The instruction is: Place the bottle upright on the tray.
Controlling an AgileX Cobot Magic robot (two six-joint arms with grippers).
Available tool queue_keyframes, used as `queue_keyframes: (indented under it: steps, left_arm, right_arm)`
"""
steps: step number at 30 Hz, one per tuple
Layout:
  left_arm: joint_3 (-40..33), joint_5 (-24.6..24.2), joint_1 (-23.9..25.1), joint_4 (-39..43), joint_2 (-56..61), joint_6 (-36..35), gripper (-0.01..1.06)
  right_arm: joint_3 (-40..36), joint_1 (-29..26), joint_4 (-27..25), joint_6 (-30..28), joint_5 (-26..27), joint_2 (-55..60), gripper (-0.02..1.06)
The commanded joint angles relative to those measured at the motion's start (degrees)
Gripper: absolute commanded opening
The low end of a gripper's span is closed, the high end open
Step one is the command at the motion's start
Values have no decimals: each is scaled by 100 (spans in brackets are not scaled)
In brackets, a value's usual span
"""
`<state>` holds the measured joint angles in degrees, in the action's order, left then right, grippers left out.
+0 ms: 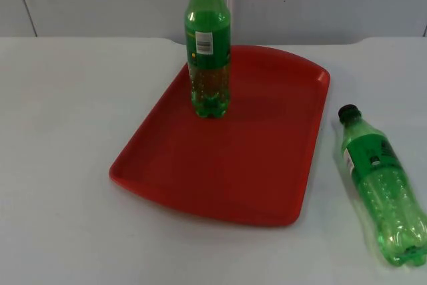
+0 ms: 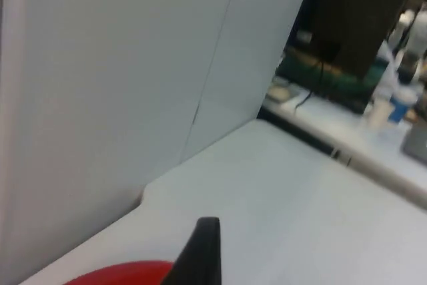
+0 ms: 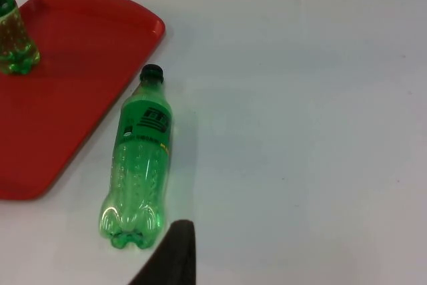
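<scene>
So we're looking at a half-done job here, at least as far as we can judge. One green bottle is already standing upright on the red tray, toward the tray's upper left part in the top view, cap up near the top edge of the frame. It's standing free, nothing touching it. The right wrist view is catching its base too.

The second bottle is lying on its side on the white table, just beside the tray's right rim but not touching it, at the lower right of the top view, cap pointing up the frame and base toward the bottom right corner. The right wrist view is showing it well: black cap aiming at the tray edge, base nearest the camera.

We're reckoning that lying bottle is what's left: grab it, tip it upright, set it on the open red area, of which there's plenty.

The right gripper is hovering right behind the lying bottle's base and isn't holding anything; whether the fingers are spread or closed, we can't tell. The left gripper is sitting by the tray's rim near the partition wall, seemingly waiting, also empty-handed, and again we can't tell its finger state.
</scene>
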<state>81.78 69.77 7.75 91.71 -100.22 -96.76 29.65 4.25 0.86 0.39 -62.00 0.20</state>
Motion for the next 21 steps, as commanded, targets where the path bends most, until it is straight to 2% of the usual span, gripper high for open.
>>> queue_keyframes:
  steps: [1, 6, 7, 8, 9, 10, 13, 14, 18, 21]
  left_arm:
    - [14, 19, 29, -269, 57, -203, 90]
    - [14, 19, 29, 110, 183, -417, 90]
    - [14, -370, 29, 488, 332, -752, 90]
    - [14, -370, 29, 488, 332, -752, 90]
    - [14, -575, 29, 638, 402, -837, 90]
    - [14, -1229, 29, 824, 633, -1200, 90]
    - [-30, -2071, 90, 824, 1071, -1621, 90]
    - [-30, -2071, 90, 824, 1071, -1621, 90]
    - [-30, -3122, 94, 824, 1583, -2385, 90]
    - [-34, -3354, 94, 824, 1779, -2539, 90]
  right_arm:
    - [-13, -35, 1, 9, 26, -20, 105]
    - [-13, -35, 1, 9, 26, -20, 105]
    - [-13, -35, 1, 9, 26, -20, 105]
    - [-13, -35, 1, 9, 26, -20, 105]
    - [-13, -35, 1, 9, 26, -20, 105]
    - [-13, -35, 1, 9, 26, -20, 105]
    - [-13, -35, 1, 9, 26, -20, 105]
    - [-13, -35, 1, 9, 26, -20, 105]
    - [-13, -35, 1, 9, 26, -20, 105]
    - [-13, -35, 1, 9, 26, -20, 105]
